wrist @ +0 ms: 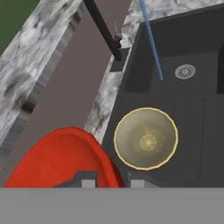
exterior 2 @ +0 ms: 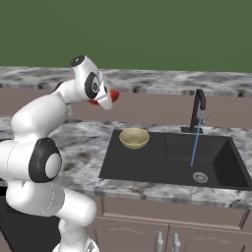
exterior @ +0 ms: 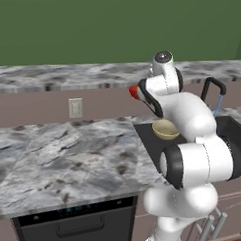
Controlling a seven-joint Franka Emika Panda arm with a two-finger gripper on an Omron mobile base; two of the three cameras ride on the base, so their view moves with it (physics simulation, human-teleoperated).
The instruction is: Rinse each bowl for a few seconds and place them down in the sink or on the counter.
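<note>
While clamped nearly shut on the red bowl, the claw hangs high. Below it sits the tan bowl in the sink, the faucet beyond.

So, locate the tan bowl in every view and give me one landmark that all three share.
Left base view: tan bowl right of centre, on the sink's black floor, partly behind the white arm.
Right base view: centre, in the sink's left end.
Hand view: lower centre-right, seen from above, beside the red bowl.
Shared landmark: the blue water stream falling from the faucet.

Arm lifts red bowl over counter; tan bowl in sink.
</note>
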